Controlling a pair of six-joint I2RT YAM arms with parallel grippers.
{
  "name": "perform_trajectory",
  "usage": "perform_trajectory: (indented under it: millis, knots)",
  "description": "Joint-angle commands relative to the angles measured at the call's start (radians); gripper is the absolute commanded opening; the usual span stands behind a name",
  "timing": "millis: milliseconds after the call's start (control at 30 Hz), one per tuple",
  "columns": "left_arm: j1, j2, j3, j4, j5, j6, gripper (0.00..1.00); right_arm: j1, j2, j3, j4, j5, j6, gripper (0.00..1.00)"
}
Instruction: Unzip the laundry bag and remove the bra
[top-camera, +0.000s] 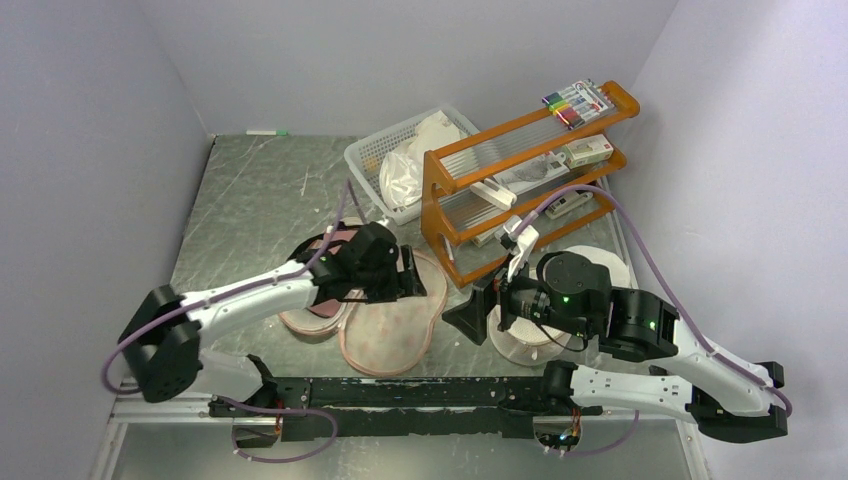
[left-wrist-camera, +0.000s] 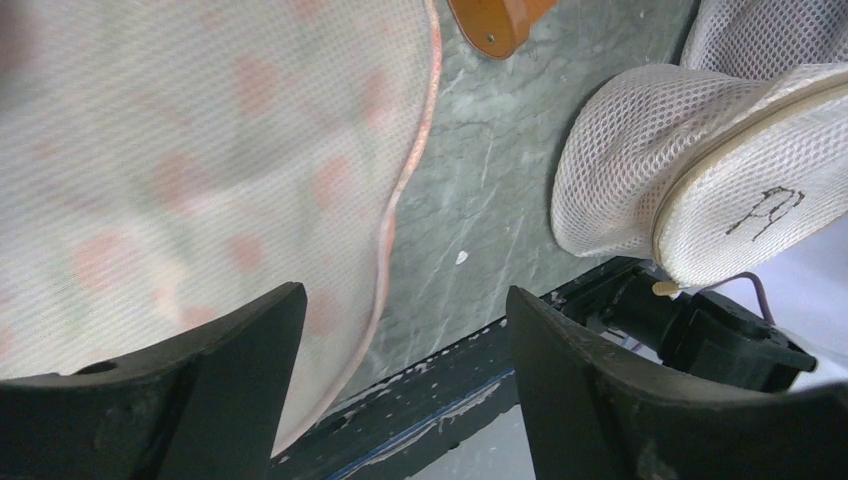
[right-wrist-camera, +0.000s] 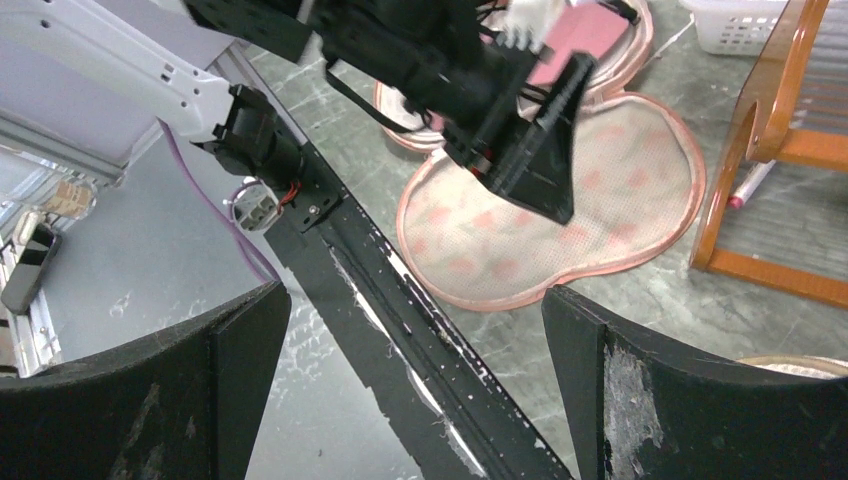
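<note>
Your left gripper (top-camera: 408, 272) hangs over the laundry bag (top-camera: 392, 322), which lies flat on the grey table (top-camera: 260, 200) between the two arms, near the front edge. The bag is spread in two lobed halves. The near half shows its flower-print mesh and pink rim. The far half sits mostly under your left arm.

From the left wrist camera, your left gripper (left-wrist-camera: 405, 295) has its jaws wide apart with nothing between them. The printed mesh (left-wrist-camera: 200, 160) sits below the left finger and bare table shows under the gap.

Your right gripper (top-camera: 470, 312) is just right of the bag, also spread wide and empty. Its wrist view looks between its own fingers (right-wrist-camera: 240, 340) toward the bag (right-wrist-camera: 570, 220) and the left gripper above it.

A pink patch (right-wrist-camera: 592, 30) shows in the far half behind the left gripper. You cannot tell from here whether that is lining or the bra.

The white mesh drum (left-wrist-camera: 640, 160) rests under your right arm, and the orange rack (top-camera: 520, 170) stands behind the bag.
</note>
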Motion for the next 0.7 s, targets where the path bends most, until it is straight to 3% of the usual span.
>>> perform_trajectory:
  millis: [0,167,200,333,500,667]
  knots:
    - [0.079,-0.14,-0.013,-0.158,-0.109,0.062,0.88,-0.001,-0.004,-0.02,-0.02,0.016,0.053,1.0]
    - [0.323,-0.242,-0.04,-0.187,0.04,0.215,0.92,-0.001,-0.003,-0.101,0.05,0.064,0.099,1.0]
    - [0.398,-0.236,-0.029,-0.191,0.072,0.26,0.99,-0.002,0.0,-0.115,0.066,0.076,0.105,1.0]
    - [0.593,-0.113,0.069,-0.237,0.155,0.443,0.99,-0.003,0.045,-0.128,0.117,0.145,0.125,1.0]
    - [0.703,0.052,0.203,-0.215,0.268,0.544,1.0,-0.002,0.11,-0.113,0.141,0.188,0.147,1.0]
    - [0.764,0.166,0.284,-0.156,0.249,0.618,0.99,-0.002,0.151,-0.063,0.096,0.156,0.217,1.0]
